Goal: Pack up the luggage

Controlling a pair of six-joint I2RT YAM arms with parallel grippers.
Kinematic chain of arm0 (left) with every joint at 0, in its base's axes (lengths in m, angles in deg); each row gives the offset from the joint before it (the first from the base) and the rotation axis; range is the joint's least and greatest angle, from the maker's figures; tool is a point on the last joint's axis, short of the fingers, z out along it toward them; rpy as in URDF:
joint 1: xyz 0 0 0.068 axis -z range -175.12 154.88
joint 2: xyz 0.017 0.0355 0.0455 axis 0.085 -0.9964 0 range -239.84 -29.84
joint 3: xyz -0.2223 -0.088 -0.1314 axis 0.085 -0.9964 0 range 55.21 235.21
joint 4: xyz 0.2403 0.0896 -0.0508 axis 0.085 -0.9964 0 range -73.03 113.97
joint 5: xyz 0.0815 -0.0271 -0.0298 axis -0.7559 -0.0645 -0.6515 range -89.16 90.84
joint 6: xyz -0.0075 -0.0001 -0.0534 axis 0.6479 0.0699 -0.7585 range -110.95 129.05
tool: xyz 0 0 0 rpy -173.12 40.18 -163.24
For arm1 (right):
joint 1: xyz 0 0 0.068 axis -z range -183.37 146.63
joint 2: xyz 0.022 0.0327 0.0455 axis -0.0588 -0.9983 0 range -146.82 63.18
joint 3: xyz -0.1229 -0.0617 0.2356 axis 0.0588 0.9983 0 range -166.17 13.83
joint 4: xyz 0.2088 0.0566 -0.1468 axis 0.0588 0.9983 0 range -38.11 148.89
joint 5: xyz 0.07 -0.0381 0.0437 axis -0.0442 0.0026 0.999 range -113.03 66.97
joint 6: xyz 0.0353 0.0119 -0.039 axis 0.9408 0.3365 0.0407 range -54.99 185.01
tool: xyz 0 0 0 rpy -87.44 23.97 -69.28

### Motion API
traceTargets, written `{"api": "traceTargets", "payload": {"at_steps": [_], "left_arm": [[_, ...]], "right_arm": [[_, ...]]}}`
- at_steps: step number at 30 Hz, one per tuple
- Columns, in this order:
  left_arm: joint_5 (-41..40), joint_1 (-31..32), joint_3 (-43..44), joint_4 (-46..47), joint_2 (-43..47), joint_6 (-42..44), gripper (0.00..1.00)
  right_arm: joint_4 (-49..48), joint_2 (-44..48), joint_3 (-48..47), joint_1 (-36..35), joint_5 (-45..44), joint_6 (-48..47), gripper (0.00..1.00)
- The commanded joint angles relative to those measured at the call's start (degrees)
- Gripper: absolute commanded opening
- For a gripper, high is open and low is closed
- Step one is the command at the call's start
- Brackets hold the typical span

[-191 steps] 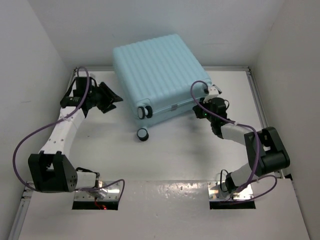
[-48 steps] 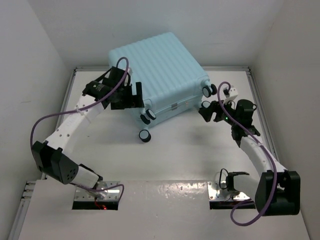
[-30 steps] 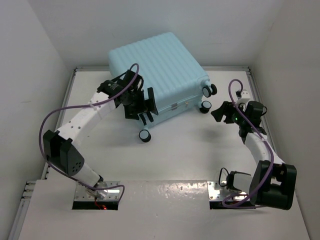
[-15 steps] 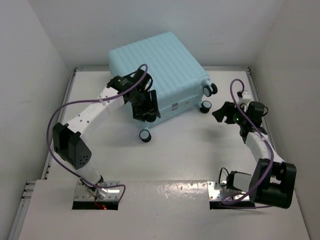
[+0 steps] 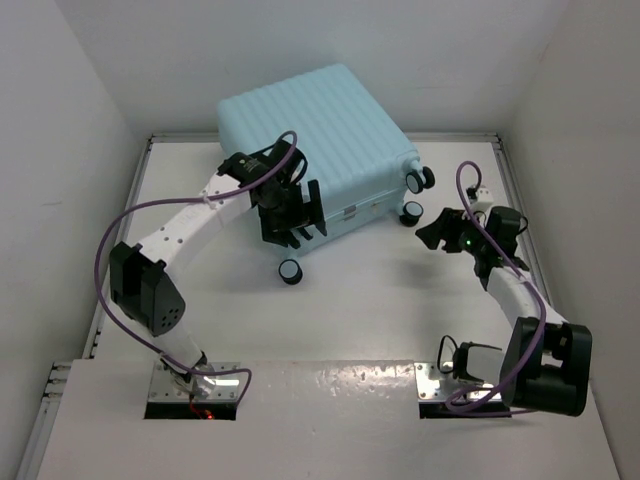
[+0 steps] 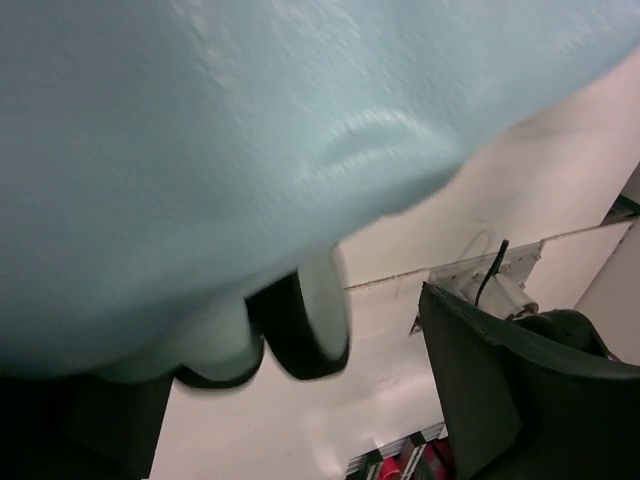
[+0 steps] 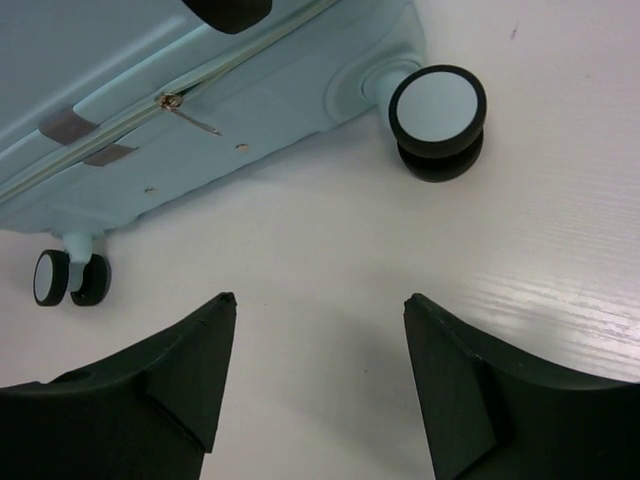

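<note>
Two end effectors stood wide open, neither gripping anything. The luggage (image 5: 320, 130) lay flat and closed at the far side of the table (image 5: 380, 310). The left end effector (image 5: 303, 215) sat against its near side by a corner wheel (image 6: 300, 325) (pale shell filled that wrist view). The right end effector (image 5: 432, 234) hovered near the right-hand wheel (image 7: 437, 112).

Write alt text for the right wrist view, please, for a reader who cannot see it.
A pale aqua suitcase lies across the top on a white table, zipper pull showing, a near wheel at right and a far wheel at left. The right gripper, open and empty, hovers before it.
</note>
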Motion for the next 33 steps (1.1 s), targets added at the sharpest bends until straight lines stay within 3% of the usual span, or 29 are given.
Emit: {"api": "traceTargets", "payload": {"at_steps": [1,4,7,8,11,15,21,24,33], "left_arm": [[0.48,-1.11,0.04,9.28,-2.99,0.98,0.98],[0.48,-1.11,0.84,9.28,-3.52,0.98,0.98],[0.48,-1.64,0.84,9.28,-3.53,1.51,0.89],[0.48,-2.16,0.84,9.28,-3.53,1.51,0.81],[-0.75,-2.17,0.84,9.28,-3.53,1.51,0.69],[-0.75,-2.17,0.84,9.28,-4.06,0.98,0.6],[-0.23,-2.17,2.07,9.8,-6.77,0.98,0.16],[3.27,-2.17,3.31,11.21,-8.0,1.59,0.01],[11.99,-2.17,3.04,14.03,-9.77,2.13,0.0]], "right_arm": [[-3.41,0.4,-0.34,-0.87,-0.16,1.03,0.68],[-3.67,-0.48,-0.86,-0.96,-0.33,0.94,0.68],[-3.41,-0.92,-1.13,-1.05,-0.42,1.03,0.67],[-3.58,-0.92,-1.13,-1.05,-0.51,1.03,0.67],[-3.58,-1.1,-0.95,-1.31,-0.42,1.03,0.67],[-3.5,-1.27,-0.69,-1.84,-0.51,1.12,0.65],[-4.1,-1.27,-0.16,-2.72,-0.42,1.73,0.65],[-6.04,-0.75,0.54,-3.86,-0.42,2.78,0.65],[-13.07,0.4,2.03,-13.16,-7.1,8.23,0.65]]}}
